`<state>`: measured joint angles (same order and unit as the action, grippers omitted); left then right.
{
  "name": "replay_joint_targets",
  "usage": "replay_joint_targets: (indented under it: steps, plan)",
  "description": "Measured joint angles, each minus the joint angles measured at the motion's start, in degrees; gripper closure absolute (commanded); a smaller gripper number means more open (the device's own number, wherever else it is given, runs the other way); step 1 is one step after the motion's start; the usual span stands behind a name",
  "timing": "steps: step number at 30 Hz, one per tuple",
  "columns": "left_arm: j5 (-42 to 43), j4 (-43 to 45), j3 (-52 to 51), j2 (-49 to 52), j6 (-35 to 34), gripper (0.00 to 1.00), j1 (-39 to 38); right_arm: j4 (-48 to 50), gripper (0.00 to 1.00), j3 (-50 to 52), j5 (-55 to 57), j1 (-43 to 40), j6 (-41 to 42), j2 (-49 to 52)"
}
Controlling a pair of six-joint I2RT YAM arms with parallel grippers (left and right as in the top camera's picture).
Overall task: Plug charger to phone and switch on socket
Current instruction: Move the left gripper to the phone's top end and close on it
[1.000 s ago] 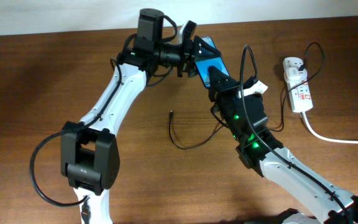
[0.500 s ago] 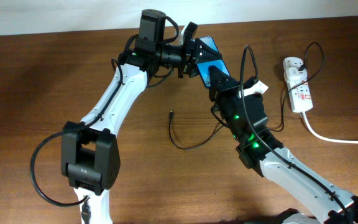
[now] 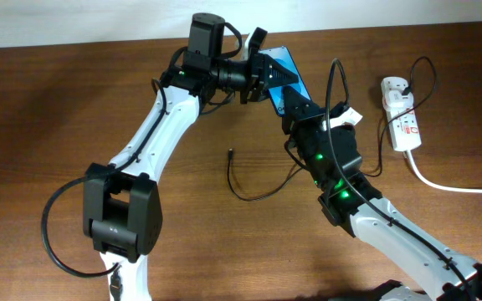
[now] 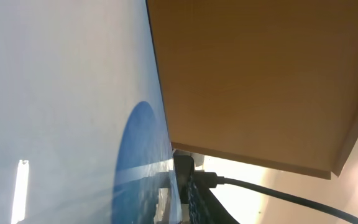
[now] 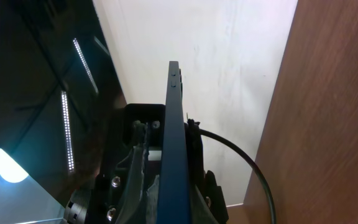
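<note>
The phone (image 3: 281,65), with its blue screen, is held in the air at the back middle, between both grippers. My right gripper (image 3: 291,100) is shut on its lower end; in the right wrist view the phone (image 5: 174,137) stands edge-on between the fingers (image 5: 174,202). My left gripper (image 3: 262,71) holds its other end, and the screen (image 4: 73,93) fills the left wrist view beside one finger pad (image 4: 190,199). The charger cable (image 3: 253,197) lies on the table with its tip (image 3: 229,153) free. The socket (image 3: 402,117) lies at the right.
The wooden table (image 3: 57,109) carries the socket's thick white cord (image 3: 450,186), which runs off to the right edge. A black cable loops from the socket past my right arm. The back wall is close behind the phone.
The phone has stayed in about the same place with both grippers on it. The charger and the socket have not moved.
</note>
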<state>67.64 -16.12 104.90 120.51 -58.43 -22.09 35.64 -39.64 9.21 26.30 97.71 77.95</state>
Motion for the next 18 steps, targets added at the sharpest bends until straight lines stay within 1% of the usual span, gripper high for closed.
replay_joint_targets:
  steps: [6,10,12,14,18]
  plan:
    - [-0.2,-0.04,0.0,0.02,0.57,0.92,-0.04,0.02,0.96,0.0,0.04,0.0,0.07,0.0]
    - [-0.26,-0.02,0.0,0.02,1.2,0.95,-0.04,0.04,0.96,0.0,0.17,0.0,0.04,0.0]
    - [-0.39,-0.02,0.0,0.04,1.57,0.98,-0.09,0.07,0.96,0.0,0.22,0.0,0.07,0.0]
    - [-0.44,-0.04,0.0,0.04,1.66,0.99,-0.09,0.13,0.96,0.0,0.22,0.0,0.04,0.0]
    - [-1.05,-0.02,0.0,0.04,1.7,0.96,-0.11,0.17,0.96,0.0,0.35,0.0,0.09,0.0]
